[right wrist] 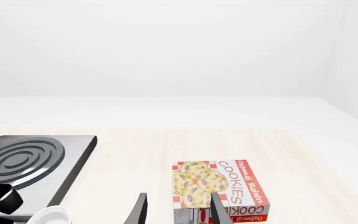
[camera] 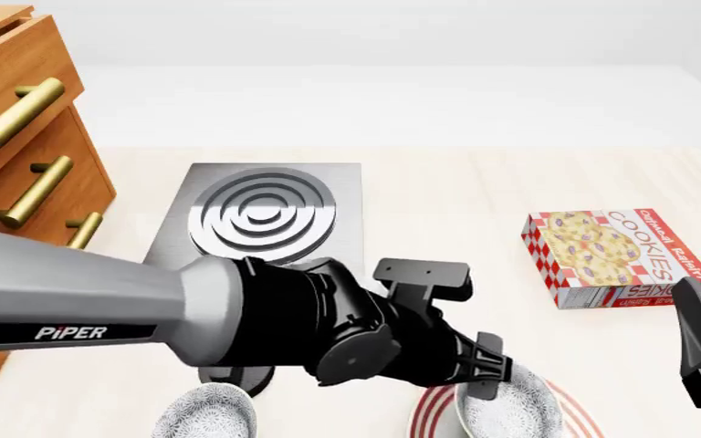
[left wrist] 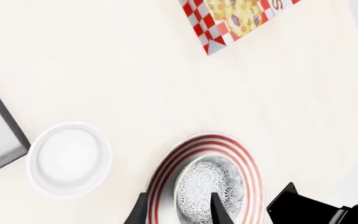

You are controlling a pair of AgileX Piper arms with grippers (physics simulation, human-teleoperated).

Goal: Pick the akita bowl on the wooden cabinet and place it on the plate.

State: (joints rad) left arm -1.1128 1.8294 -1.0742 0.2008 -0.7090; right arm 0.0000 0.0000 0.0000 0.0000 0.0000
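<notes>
The bowl (left wrist: pixel 211 185) sits inside the plate (left wrist: pixel 251 161), off the cabinet (camera: pixel 15 137). My left jaws are spread, one finger over the bowl, one outside the plate; right jaws spread, empty. I judge the bowl stiff, slippery, breakable: best gripped across the rim.

Left arm: grey "PIPER" link entering from the left edge, running rightward across the near part of the scene; black wrist assembly bent downward at the near centre-right. Left gripper (left wrist: pixel 179 210): pointed down, two dark fingers parted with a gap between them; one finger (left wrist: pixel 221 210) overlaps the akita bowl (left wrist: pixel 210 186), the other lies outside its rim.

Right arm: only a black end section at the near right edge. Right gripper (right wrist: pixel 177 212): fingers parted, nothing between them.
</notes>
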